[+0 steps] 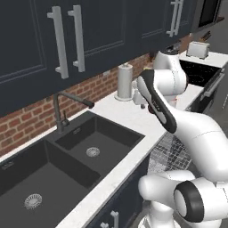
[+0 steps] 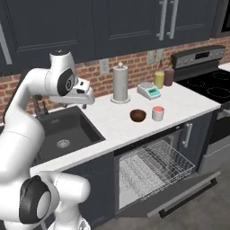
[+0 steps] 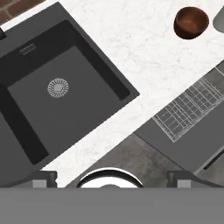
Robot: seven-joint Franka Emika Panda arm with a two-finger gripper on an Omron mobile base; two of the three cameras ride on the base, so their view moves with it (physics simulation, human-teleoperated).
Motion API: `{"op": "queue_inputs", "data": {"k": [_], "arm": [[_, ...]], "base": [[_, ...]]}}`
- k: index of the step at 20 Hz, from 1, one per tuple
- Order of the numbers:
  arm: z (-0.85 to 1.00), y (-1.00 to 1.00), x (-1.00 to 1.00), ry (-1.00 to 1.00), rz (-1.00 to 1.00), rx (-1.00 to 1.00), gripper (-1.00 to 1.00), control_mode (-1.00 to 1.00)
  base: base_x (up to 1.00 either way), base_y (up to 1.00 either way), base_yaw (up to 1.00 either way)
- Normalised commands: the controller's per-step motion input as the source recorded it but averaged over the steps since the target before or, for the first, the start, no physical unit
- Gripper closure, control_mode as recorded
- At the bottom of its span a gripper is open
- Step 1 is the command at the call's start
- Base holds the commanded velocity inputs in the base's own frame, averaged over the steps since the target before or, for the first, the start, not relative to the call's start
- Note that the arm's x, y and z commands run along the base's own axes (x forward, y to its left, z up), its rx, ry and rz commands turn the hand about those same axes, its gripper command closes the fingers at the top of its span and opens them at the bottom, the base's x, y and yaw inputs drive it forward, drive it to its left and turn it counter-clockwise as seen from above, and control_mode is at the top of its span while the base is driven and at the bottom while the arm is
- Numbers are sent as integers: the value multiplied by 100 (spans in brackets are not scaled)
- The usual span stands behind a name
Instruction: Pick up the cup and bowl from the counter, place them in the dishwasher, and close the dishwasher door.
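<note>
The small white cup [image 2: 157,113] with a reddish inside and the dark-brown bowl [image 2: 138,115] stand side by side on the white counter [image 2: 112,123], above the open dishwasher [image 2: 152,168]. The white wire rack [image 2: 157,164] is pulled out and the dishwasher door [image 2: 182,197] hangs down. My gripper [image 2: 84,102] hovers open above the counter by the sink's right edge, well to the left of both dishes. In the hand view the bowl [image 3: 191,22] sits at the top right, the cup's rim [image 3: 220,17] at the very corner, and my gripper [image 3: 112,179] holds nothing.
The dark sink basin [image 2: 63,134] with its faucet [image 1: 60,107] lies to the left. Behind the dishes are a grey paper-towel roll [image 2: 120,83], a small scale [image 2: 149,91], a yellow jar [image 2: 159,79] and a dark jar [image 2: 169,77]. A black stove [image 2: 211,85] is to the right.
</note>
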Motion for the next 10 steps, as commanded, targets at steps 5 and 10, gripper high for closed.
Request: {"op": "queue_inputs", "data": {"k": [5, 10], "arm": [[0, 0, 0, 0, 0, 0, -100, 100], [0, 0, 0, 0, 0, 0, -100, 100]], "base": [[34, 23, -37], [38, 27, -36]]}}
